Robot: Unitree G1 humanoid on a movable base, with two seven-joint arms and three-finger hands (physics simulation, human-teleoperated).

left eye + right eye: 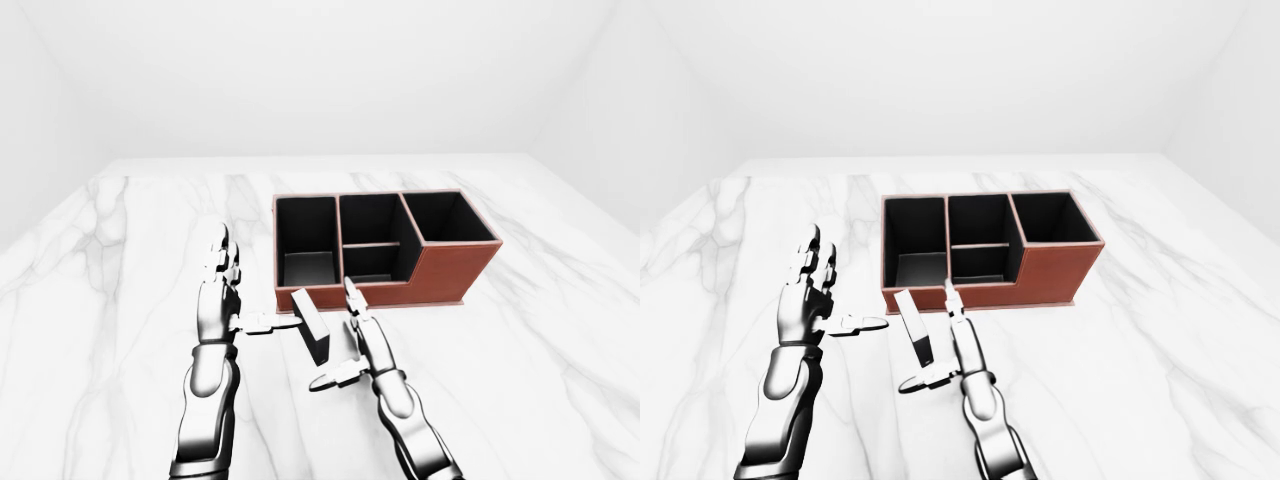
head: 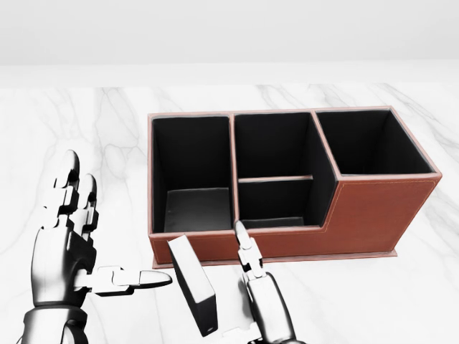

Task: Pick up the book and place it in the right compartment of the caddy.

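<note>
Dark book (image 2: 192, 285) upright, beside brown caddy (image 2: 373, 208)

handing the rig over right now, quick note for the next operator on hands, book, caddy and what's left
Left hand: open, fingers up, thumb pointing at the book, not gripping.
Right hand: open, just right of the book, no grip that I can see.
Book: dark, standing tilted on the table between the hands, just below the caddy's near wall in the head view.
Caddy: all compartments look empty, including the right one.
Done: hands brought to the book.
Left: grasp it, lift it, place it in the right compartment.
</note>
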